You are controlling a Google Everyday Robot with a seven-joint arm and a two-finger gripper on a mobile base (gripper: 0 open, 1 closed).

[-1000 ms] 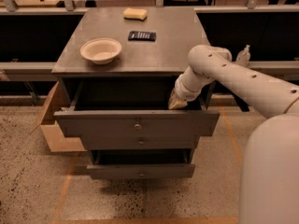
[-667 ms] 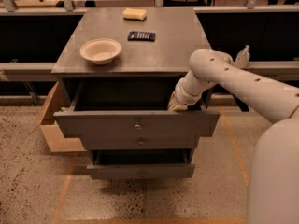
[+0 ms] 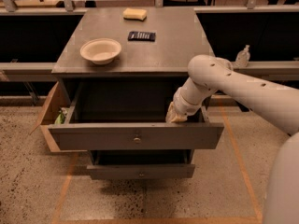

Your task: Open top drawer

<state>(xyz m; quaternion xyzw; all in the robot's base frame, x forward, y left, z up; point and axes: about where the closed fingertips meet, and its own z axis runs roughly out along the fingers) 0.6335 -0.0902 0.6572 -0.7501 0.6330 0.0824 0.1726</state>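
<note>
Behind the right end of the top drawer [image 3: 93, 137] front, my tool [image 3: 176, 116] is sitting down inside the open cavity, with the arm [image 3: 243, 85] reaching in from the right over the front panel. I cannot tell how far the tool is open or whether it is gripping anything, as its tip is dipping behind the panel's top edge. The top drawer is standing well out from under the surface [image 3: 177, 50], its front running left to right across my view. The knob [image 3: 137, 139] is sitting at the front's centre, off to the tool's left and on the outer face. I am judging the opening as still under way, so the further pull is going toward me, along the slide. A bowl [image 3: 100, 51] is resting on the surface above, well apart from the tool.
</note>
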